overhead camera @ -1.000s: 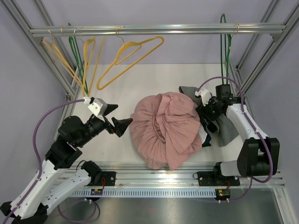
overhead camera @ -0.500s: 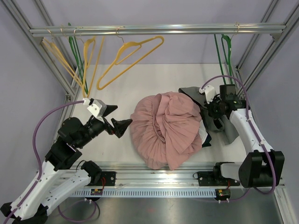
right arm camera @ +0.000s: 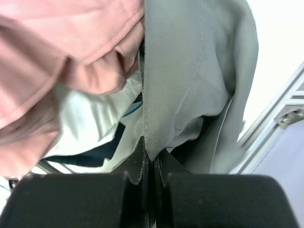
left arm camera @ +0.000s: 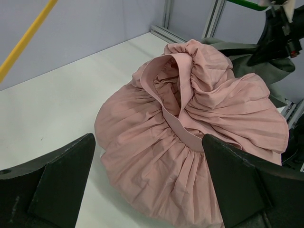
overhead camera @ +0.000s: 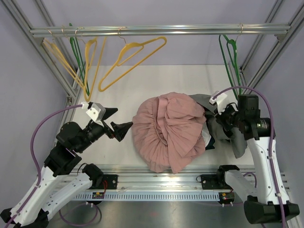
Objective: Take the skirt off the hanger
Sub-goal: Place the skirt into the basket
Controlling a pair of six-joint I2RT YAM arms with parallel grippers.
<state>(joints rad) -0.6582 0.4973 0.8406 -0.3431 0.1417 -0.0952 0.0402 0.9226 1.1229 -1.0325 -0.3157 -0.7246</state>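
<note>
Right claw (right arm camera: 149, 165): I am watching it go from wide to fully pinched within the last second, its tips now biting a ribbed edge of the grey garment (right arm camera: 190, 71), which is lying at the right of the tabletop (overhead camera: 142, 80) against the pink skirt (overhead camera: 166, 130). The arm is swinging right, lifting that cloth off the tabletop, so I am judging a pickup underway. Left claw (overhead camera: 118, 121): gaping wide, holding nothing.
</note>
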